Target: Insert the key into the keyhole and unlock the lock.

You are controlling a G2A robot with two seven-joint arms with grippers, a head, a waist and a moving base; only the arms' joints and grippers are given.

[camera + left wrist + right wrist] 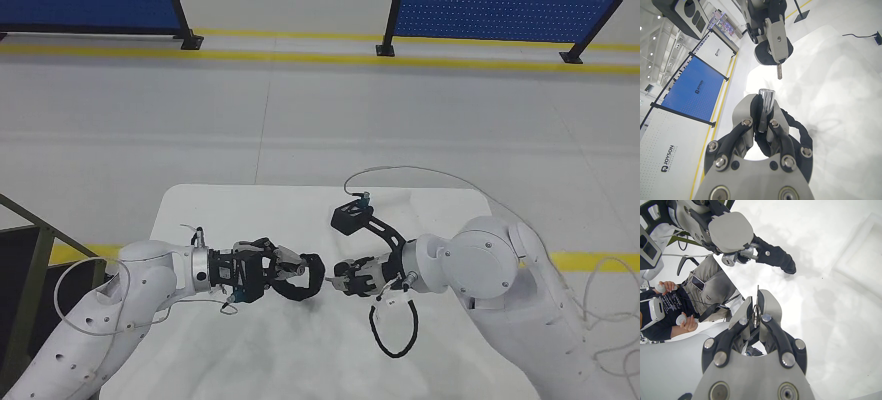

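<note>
The lock is a chrome cylinder [766, 106] with a black fabric-sheathed cable loop [800, 130]. My left gripper [762, 100] is shut on the cylinder and holds it above the white table [250, 210]. The round keyhole face [728, 261] points toward my right gripper [754, 296]. That gripper is shut on the key's head, with the key ring [755, 313] between its fingers. The key blade [779, 71] sticks out toward the cylinder's end, a short gap away and slightly to one side of it. In the top view the left gripper [300, 270] and right gripper [340, 277] face each other at mid-table.
A black cable loop [395, 330] hangs from the right wrist. A shallow white square pad [863, 262] rests on the table beyond the grippers. A dark railing [30, 250] stands off the table's left side.
</note>
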